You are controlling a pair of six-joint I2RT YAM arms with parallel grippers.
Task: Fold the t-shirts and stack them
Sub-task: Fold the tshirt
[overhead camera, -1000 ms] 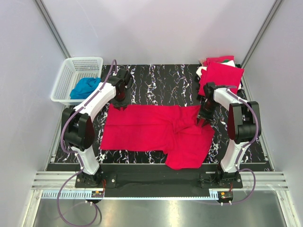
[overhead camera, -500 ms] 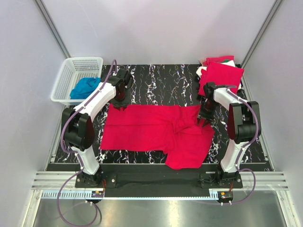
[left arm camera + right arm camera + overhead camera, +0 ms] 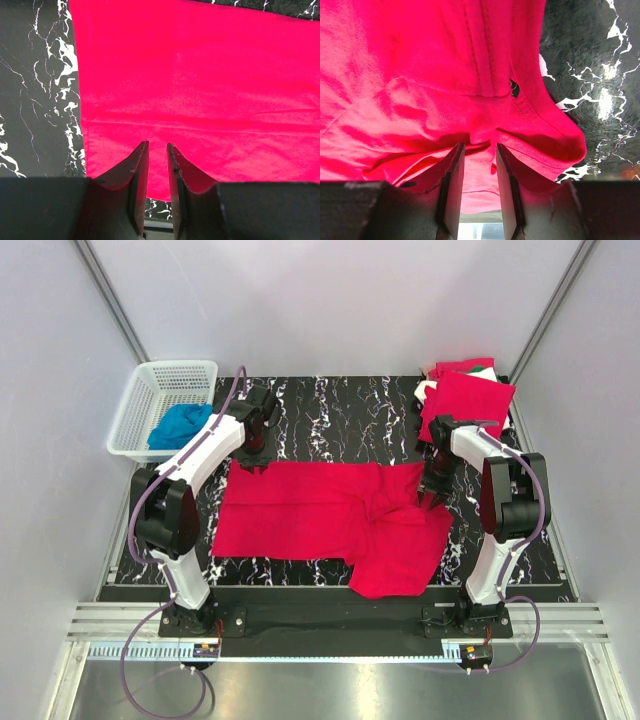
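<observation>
White basket point(image 3: 134, 412) with teal cloth point(image 3: 181, 425)

Build: left arm point(image 3: 195, 465) and right arm point(image 3: 497, 475) have white shell links, black joint housings and black bases point(image 3: 195, 616). A purple cable point(image 3: 133, 512) runs outside each arm, from behind the tool back to the base. The left gripper point(image 3: 157, 144) and right gripper point(image 3: 479, 145) each carry two dark wedge fingers point(image 3: 131, 175), tapering to thin tips, inner faces flat and glossy. Behind the fingers sits a dark, square-edged body.
</observation>
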